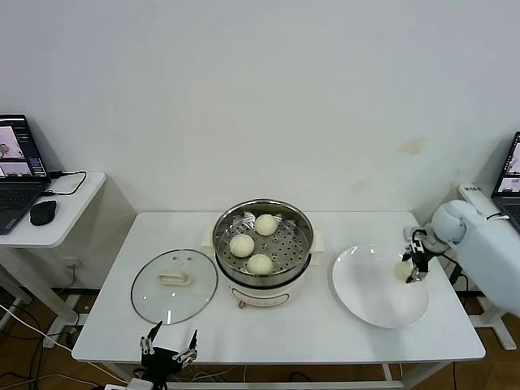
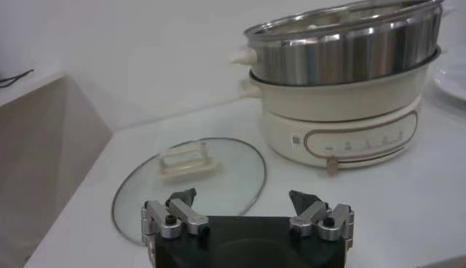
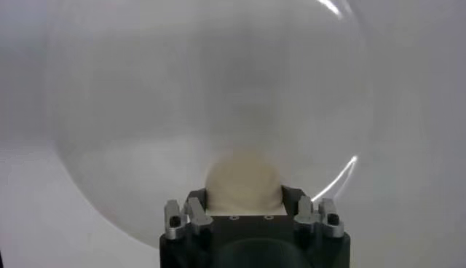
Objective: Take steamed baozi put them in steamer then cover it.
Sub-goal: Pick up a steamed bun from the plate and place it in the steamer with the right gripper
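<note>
With 3 baozi (image 1: 258,263) in the steamer (image 1: 264,244), the right tool (image 1: 413,269) is clamped on the 4th baozi (image 3: 243,181) over the plate (image 1: 366,301), which next needs lifting across to the tray, while the left tool (image 2: 246,213) waits apart near the glass lid (image 1: 174,285).

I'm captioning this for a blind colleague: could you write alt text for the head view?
The right gripper closes on the last baozi over the white plate. Three baozi sit in the steamer; the glass cover lies beside it near the open left gripper.

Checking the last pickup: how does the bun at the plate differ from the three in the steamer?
The bun at the plate sits between the right gripper fingers over the white plate; the three buns lie free on the steamer tray. All look round and cream-white.
</note>
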Controlling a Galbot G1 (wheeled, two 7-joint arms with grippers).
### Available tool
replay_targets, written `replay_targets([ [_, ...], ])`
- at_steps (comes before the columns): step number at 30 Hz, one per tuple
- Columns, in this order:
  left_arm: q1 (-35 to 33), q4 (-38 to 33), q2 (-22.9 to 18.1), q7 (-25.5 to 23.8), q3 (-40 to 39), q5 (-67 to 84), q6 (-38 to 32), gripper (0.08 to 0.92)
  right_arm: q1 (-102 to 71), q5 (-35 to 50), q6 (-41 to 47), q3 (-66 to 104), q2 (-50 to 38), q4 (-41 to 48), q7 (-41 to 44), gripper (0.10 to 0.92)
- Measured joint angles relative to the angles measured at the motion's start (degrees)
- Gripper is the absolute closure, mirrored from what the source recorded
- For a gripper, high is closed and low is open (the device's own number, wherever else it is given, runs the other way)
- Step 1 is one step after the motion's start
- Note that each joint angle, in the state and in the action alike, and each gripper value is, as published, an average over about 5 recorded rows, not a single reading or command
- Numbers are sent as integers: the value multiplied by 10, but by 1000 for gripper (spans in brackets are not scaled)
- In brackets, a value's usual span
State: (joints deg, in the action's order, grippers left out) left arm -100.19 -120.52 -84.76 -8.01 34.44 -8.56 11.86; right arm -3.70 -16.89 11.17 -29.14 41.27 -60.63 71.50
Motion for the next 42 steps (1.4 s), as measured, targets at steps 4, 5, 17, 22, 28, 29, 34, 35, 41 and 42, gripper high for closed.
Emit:
replay_targets([
  [4,0,-4,2,1,5,1,-1,177,53,40,22,-41,3,-34,12,397],
  [5,0,-5,3,2,6,1,-1,177,68,51,28,-53,5,-41,14,397],
  [17,2,-16,10,8,16,15,-1,177,221,187,107,-172,60,-99,29,397],
  [22,7,-20,7,11,17,23,-1,177,266,227,137,-212,88,-103,29,397],
  [28,9,-23,5,13,18,33,-1,177,290,260,161,-244,130,-93,26,397],
  [29,9,-23,4,14,19,35,-1,177,292,264,164,-248,138,-90,26,397],
  [34,15,-25,-3,15,23,43,0,177,293,275,174,-266,179,-67,23,397],
  [35,17,-25,-4,15,23,45,0,177,293,276,175,-269,188,-61,22,397],
  [41,26,-22,-9,14,22,54,2,177,287,278,178,-287,236,-22,19,397],
  [42,27,-22,-9,14,23,55,3,177,285,278,179,-289,243,-16,19,397],
])
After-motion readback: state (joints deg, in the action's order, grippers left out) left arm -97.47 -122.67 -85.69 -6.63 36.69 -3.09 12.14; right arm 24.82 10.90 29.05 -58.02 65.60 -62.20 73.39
